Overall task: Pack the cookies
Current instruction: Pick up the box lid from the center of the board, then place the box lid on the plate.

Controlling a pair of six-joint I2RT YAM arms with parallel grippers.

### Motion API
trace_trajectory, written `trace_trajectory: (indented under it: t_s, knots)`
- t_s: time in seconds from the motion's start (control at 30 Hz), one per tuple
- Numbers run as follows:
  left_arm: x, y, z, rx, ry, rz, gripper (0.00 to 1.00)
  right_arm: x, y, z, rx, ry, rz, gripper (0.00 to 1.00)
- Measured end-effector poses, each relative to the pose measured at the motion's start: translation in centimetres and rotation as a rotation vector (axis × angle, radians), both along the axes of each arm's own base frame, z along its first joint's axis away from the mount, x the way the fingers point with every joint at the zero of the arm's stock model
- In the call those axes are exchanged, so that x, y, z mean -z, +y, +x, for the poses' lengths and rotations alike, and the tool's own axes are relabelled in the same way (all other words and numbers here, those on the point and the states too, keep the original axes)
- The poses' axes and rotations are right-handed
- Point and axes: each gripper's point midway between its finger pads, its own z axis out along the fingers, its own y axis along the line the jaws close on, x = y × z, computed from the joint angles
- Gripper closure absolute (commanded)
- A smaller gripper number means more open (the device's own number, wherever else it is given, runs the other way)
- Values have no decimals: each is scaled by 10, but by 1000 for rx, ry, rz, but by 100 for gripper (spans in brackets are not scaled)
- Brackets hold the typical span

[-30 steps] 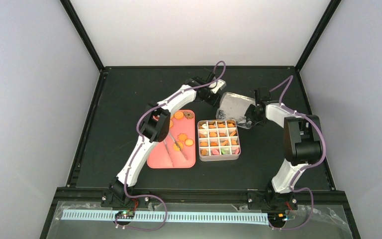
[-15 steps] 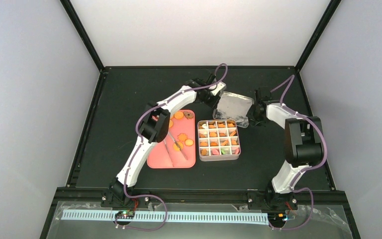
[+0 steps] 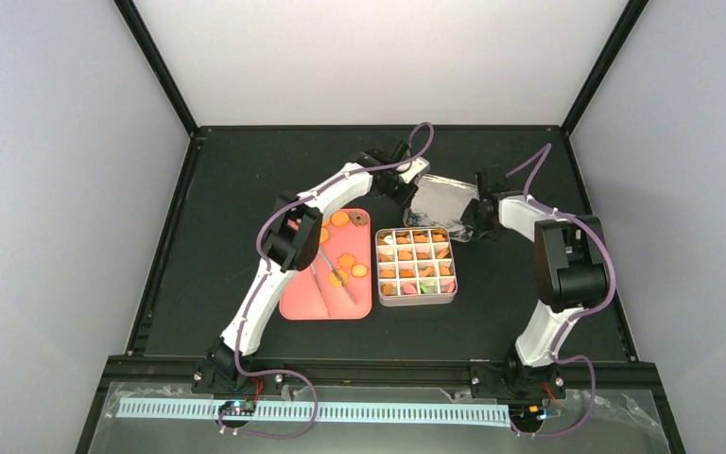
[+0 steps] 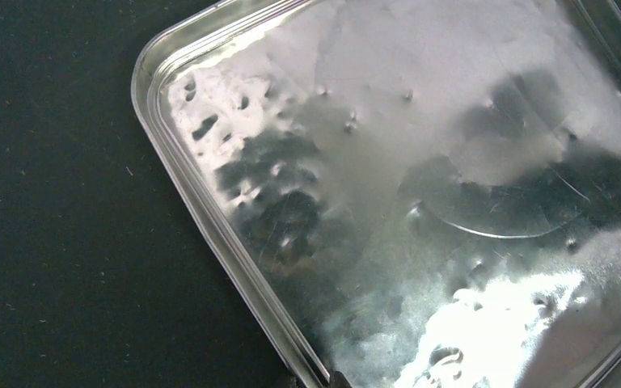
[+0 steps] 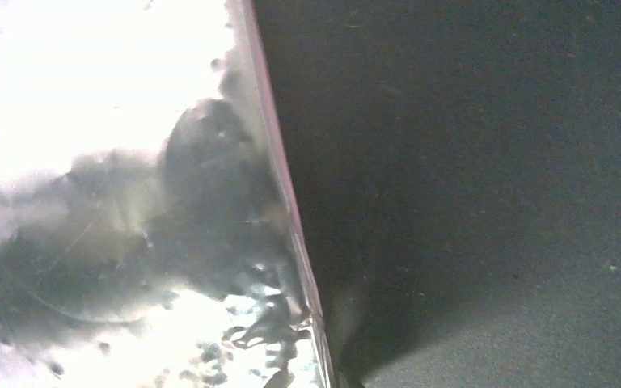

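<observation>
Pale walls [image 3: 378, 57] enclose a black table [image 3: 236, 189] bearing cookies [image 3: 340, 218].

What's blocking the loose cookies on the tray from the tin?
Nothing visible. The cookies lie on the tray right beside the open tin; the lid is at its far edge, not covering it.

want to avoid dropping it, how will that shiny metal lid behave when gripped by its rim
The metal lid looks like thin sheet with small dents, so probably light, fairly stiff, yet easily bent by a hard pinch. Its glossy surface and narrow raised rim suggest it could slip or pivot if held at one corner.
</observation>
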Motion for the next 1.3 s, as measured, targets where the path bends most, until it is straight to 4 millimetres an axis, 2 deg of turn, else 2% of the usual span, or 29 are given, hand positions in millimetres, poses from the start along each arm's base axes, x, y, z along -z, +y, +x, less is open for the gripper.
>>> trace_trajectory:
  t_s: [0.07,0.4,0.57,0.67,0.87,0.93,1.03,1.13,1.2,1.3]
  knots:
    - [0,0,0,2,0,1,96,1,4,0,-6,4,-10,98]
    - [-4,4,-1,7,12,-11,98,1,7,-4,-8,22,-50,99]
    - [-19,5,-5,19,7,-27,98,-10,7,-5,-24,8,-54,99]
    - [-44,4,-3,23,-32,-49,98,-29,9,-3,-37,-18,-58,99]
    - [-115,9,0,19,-137,-108,98,-74,18,0,-64,-120,-52,99]
    - [-135,12,-4,23,-162,-118,98,-87,22,-3,-74,-150,-48,99]
    - [-153,21,-16,26,-160,-108,98,-103,29,-11,-95,-190,-36,99]
    - [-152,33,-31,23,-123,-74,99,-111,41,-28,-133,-206,-25,99]
    - [-139,44,-47,21,-80,-43,98,-112,49,-42,-159,-207,-17,99]
    - [-108,68,-85,24,20,17,98,-110,59,-65,-200,-199,1,99]
